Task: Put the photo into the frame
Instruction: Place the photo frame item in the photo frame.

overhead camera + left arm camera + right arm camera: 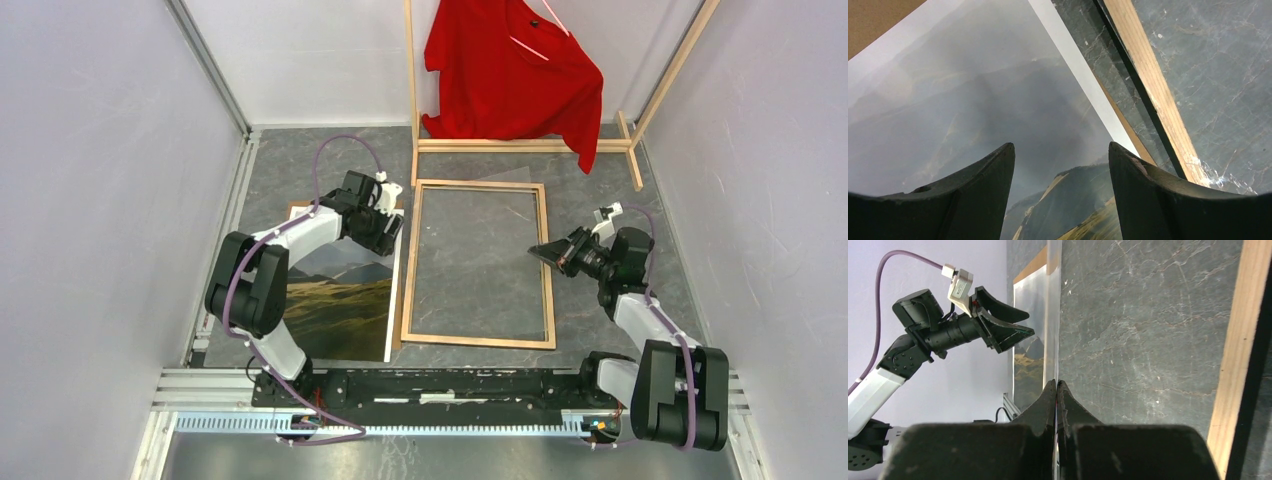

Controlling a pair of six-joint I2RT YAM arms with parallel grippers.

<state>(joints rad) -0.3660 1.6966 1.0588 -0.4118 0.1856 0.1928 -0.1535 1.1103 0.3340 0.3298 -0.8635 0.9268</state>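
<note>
The photo (pixel 345 300) lies face up on the table at the left, on a thin brown backing board (pixel 878 20). The frame (pixel 480 341) lies flat to its right, light wood side up. My left gripper (pixel 385 225) is open and empty, hovering over the photo's (pixel 973 100) far right part, close to the frame's left rail (pixel 1153 95). My right gripper (pixel 540 250) is shut on the right edge of a clear pane (pixel 1053 315), held tilted above the frame's opening. The right wrist view shows the pane edge-on between its fingers (pixel 1056 381), and the left gripper (pixel 1029 324) beyond.
A wooden clothes rack with a red shirt (pixel 510 70) stands at the back of the table, just behind the frame. Pale walls close in on the left and right. The arms' mounting rail (pixel 450 385) runs along the near edge.
</note>
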